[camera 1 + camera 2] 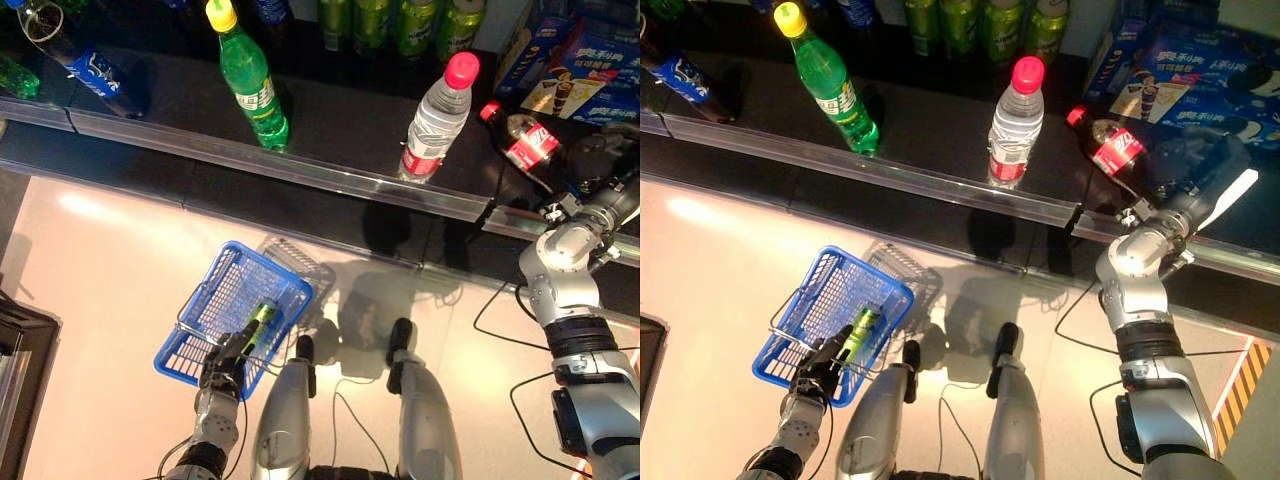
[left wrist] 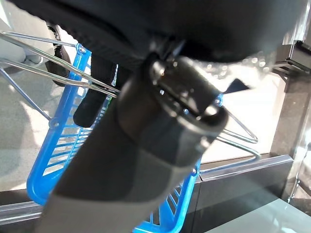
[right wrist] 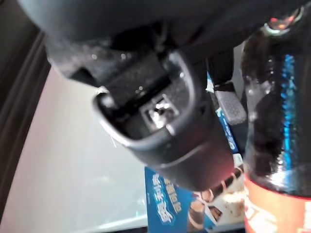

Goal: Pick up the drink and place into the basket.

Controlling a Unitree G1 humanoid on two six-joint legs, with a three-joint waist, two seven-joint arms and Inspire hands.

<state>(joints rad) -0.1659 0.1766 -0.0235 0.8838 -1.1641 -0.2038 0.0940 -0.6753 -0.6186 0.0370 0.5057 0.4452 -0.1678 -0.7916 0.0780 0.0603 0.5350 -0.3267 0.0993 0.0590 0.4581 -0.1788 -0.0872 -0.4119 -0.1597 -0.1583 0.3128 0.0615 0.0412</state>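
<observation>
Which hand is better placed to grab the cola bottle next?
The right hand: it is up on the shelf beside the cola bottle. The left hand is down at the blue basket, curled on its wire handle.

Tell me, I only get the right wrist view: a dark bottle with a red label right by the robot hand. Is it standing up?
Observer: No. The eye views show the cola bottle tipped over on the dark shelf, beside the right robot hand.
Operator: Where's the basket?
Observer: Low in front of the robot. The left robot hand grips the blue basket by its wire handle.
Operator: Anything in it?
Observer: One green drink.
</observation>
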